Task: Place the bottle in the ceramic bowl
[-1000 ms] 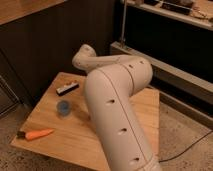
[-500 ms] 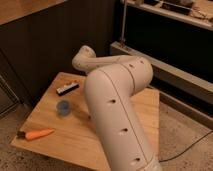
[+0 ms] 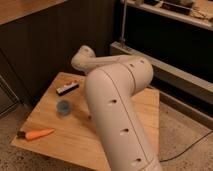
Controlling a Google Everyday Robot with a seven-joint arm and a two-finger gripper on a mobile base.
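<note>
Orange carrot (image 3: 38, 134), blue cup (image 3: 63, 107) and dark flat bar (image 3: 67, 89) on wooden table (image 3: 75, 137).

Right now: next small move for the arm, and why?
Probably lift the arm a little clear of the table: its white link hides the pincer, and neither bottle nor bowl shows. Only the blue cup, carrot and a dark flat item are visible.

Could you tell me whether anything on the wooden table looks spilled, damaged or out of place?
Nothing stands out. The carrot, blue cup and dark flat item sit undisturbed on the table. The arm hides the end effector.
</note>
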